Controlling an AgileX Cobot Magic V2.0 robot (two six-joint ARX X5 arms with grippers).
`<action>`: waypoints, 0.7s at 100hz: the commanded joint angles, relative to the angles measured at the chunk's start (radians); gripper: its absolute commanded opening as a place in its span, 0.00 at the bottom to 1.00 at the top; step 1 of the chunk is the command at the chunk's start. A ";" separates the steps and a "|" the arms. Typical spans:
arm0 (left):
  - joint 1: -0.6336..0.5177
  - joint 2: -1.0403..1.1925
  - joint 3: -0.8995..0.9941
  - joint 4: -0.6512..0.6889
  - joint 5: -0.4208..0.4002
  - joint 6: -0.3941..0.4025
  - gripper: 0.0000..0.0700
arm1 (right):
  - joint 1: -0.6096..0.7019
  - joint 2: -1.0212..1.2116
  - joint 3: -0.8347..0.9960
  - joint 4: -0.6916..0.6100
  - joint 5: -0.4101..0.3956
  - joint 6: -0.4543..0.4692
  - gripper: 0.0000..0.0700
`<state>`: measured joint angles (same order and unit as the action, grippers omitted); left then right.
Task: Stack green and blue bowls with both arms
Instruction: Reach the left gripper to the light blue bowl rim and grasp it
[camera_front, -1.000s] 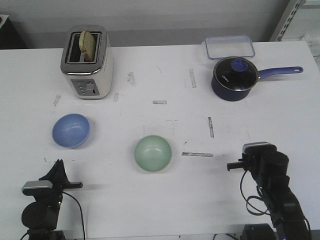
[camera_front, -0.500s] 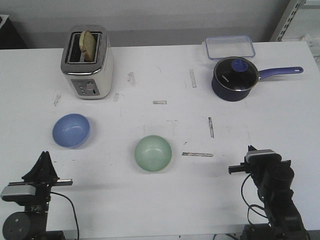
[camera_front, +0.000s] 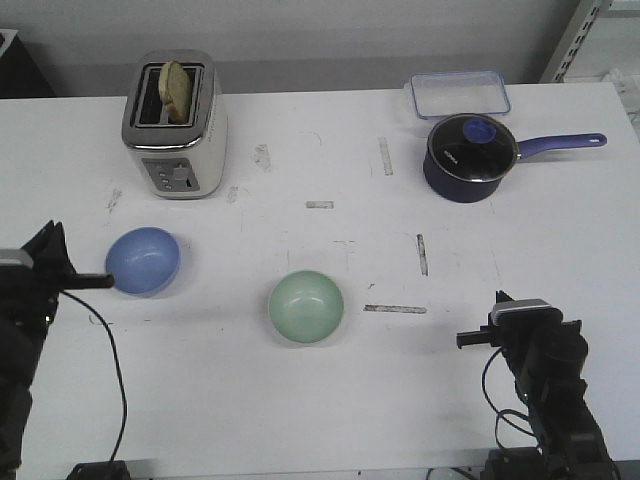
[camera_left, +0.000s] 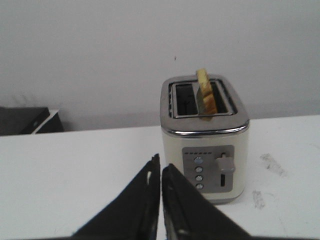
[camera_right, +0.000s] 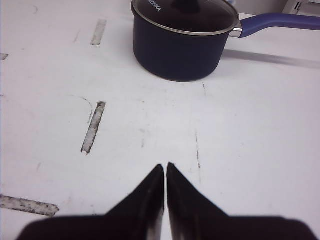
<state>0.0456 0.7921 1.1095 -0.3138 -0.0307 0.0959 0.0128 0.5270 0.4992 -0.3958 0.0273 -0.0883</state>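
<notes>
The light blue bowl (camera_front: 143, 260) rests on the white table's left side and the pale green bowl (camera_front: 306, 306) near the middle front, both upright, empty and apart. At the left edge my left gripper (camera_front: 48, 234) hangs shut and raised, just left of the blue bowl. In the left wrist view its closed fingertips (camera_left: 160, 163) point toward the toaster, and neither bowl shows there. By the front right my right gripper (camera_front: 500, 298) is shut too, well right of the green bowl. Its tips (camera_right: 165, 167) face bare table before the saucepan.
A cream toaster (camera_front: 175, 125) holding a slice of bread stands at the back left, also seen as the toaster (camera_left: 204, 145) ahead of the left fingers. A dark blue lidded saucepan (camera_front: 470, 155) and a clear lidded box (camera_front: 457, 94) are back right. Scuff marks (camera_right: 93, 127) streak the table.
My left arm has risen and swung out to the left, from the front edge up to beside the blue bowl. The right arm drew back slightly, then held. Neither bowl has moved.
</notes>
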 joint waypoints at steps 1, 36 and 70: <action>0.032 0.101 0.077 -0.065 -0.005 0.017 0.01 | 0.001 0.005 0.010 0.008 -0.001 0.010 0.00; 0.174 0.433 0.116 -0.227 0.088 -0.083 0.66 | 0.001 0.005 0.010 0.006 -0.001 0.010 0.00; 0.184 0.723 0.116 -0.302 0.102 -0.090 0.93 | 0.001 0.005 0.010 0.006 -0.001 0.010 0.00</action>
<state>0.2253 1.4647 1.2118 -0.6151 0.0662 0.0120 0.0128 0.5270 0.4992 -0.3988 0.0273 -0.0883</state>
